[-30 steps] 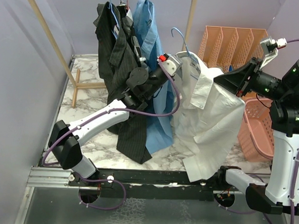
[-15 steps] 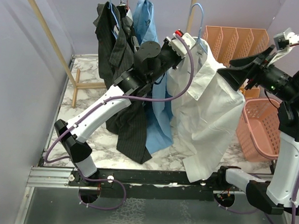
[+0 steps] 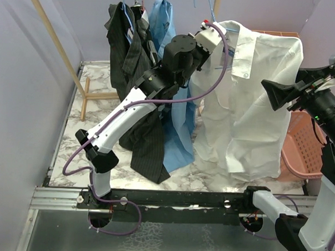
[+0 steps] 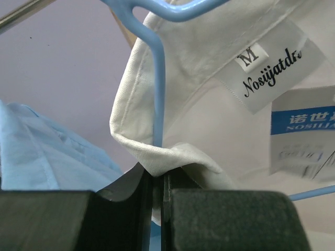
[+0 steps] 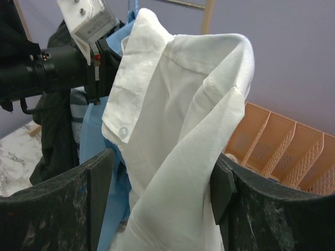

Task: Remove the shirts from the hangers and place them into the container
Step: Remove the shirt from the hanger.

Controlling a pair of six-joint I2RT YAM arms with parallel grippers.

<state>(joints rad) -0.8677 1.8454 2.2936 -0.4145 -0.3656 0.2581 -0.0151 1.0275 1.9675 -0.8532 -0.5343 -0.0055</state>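
White long-sleeved button shirt (image 3: pixel 251 107), hanging in the air beside the salmon-pink lattice plastic basket (image 3: pixel 305 156), outside it. Left gripper (image 4: pixel 157 180): jaws pinching the light blue wire hanger (image 4: pixel 158 89) and collar cloth. Right gripper (image 5: pixel 163 178): jaws spread, facing the shirt.

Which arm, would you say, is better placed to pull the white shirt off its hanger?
Probably the right: right fingers stand open around the shirt; left fingers are shut on the hanger.

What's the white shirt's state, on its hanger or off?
On: the white shirt has the blue hanger inside its collar; left gripper pinches both.
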